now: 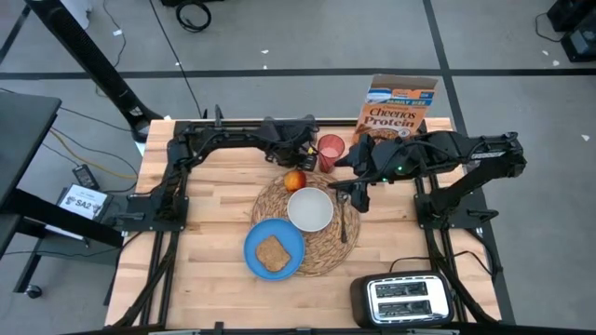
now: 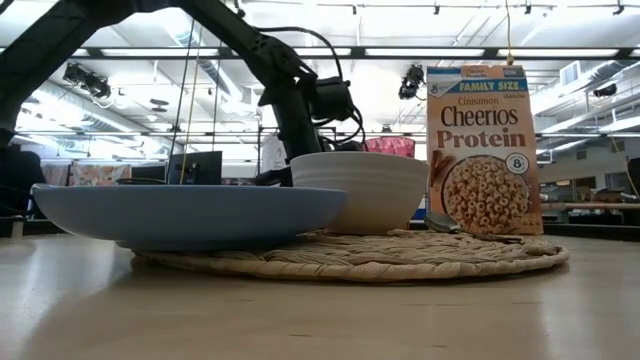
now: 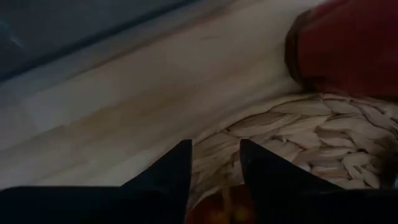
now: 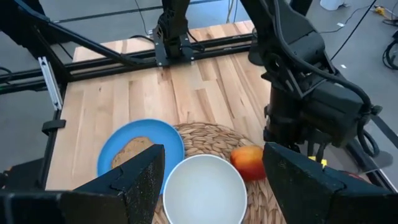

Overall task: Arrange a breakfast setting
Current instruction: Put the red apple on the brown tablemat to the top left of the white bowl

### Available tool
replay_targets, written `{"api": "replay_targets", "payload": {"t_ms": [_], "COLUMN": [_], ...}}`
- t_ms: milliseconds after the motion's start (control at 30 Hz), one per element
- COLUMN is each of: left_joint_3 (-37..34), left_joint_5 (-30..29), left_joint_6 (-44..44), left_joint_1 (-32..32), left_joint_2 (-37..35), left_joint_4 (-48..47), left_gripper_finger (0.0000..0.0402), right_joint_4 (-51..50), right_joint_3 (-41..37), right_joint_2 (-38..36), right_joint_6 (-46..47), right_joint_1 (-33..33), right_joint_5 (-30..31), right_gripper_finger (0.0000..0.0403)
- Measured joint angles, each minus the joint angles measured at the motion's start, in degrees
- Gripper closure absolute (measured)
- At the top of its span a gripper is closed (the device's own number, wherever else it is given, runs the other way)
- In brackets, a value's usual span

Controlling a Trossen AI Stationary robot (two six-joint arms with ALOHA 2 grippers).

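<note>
A red apple (image 1: 295,180) sits on the far part of the round straw placemat (image 1: 321,249), next to the red cup (image 1: 330,152). My left gripper (image 1: 296,165) slants down at the apple from the far side. Its fingers stand a little apart, and the apple (image 3: 216,204) is not between them. The white bowl (image 1: 310,208) and the spoon (image 1: 345,216) lie on the placemat. The blue plate (image 1: 253,244) holds the toast (image 1: 272,253). My right gripper (image 4: 214,180) hangs open, high above the bowl (image 4: 205,190). My left gripper is just beyond the apple (image 3: 216,204) and slants down from the table's far side. Whether the fingers touch the apple I cannot tell. The apple rests on the placemat (image 3: 311,143).
The Cheerios Protein box (image 1: 396,110) stands upright at the far edge, right of the cup. A toaster (image 1: 405,300) sits at the near right corner. Bare wood shows left of the placemat (image 1: 209,223).
</note>
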Motion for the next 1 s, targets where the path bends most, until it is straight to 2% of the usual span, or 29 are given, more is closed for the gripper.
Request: {"api": "replay_targets", "payload": {"t_ms": [267, 600, 1000], "left_joint_3": [0.01, 0.01, 0.87], "left_joint_5": [-0.01, 1.39, 0.42], "left_joint_6": [1.67, 3.06, 4.67], "left_joint_1": [0.1, -0.28, -0.03], "left_joint_2": [-0.02, -0.53, -5.59], "left_joint_4": [1.13, -1.53, -3.66], "left_gripper_finger": [0.0286, 0.0385, 0.0382], "right_joint_4": [-0.72, -0.83, -0.65], "right_joint_3": [0.0, 0.0, 0.0], "right_joint_2": [0.0, 0.02, 0.02], "right_joint_6": [-0.13, -0.63, -3.82], "right_joint_1": [-0.44, -0.44, -2.13], "right_joint_5": [0.02, 0.43, 0.49], "right_gripper_finger": [0.0128, 0.0128, 0.0128]}}
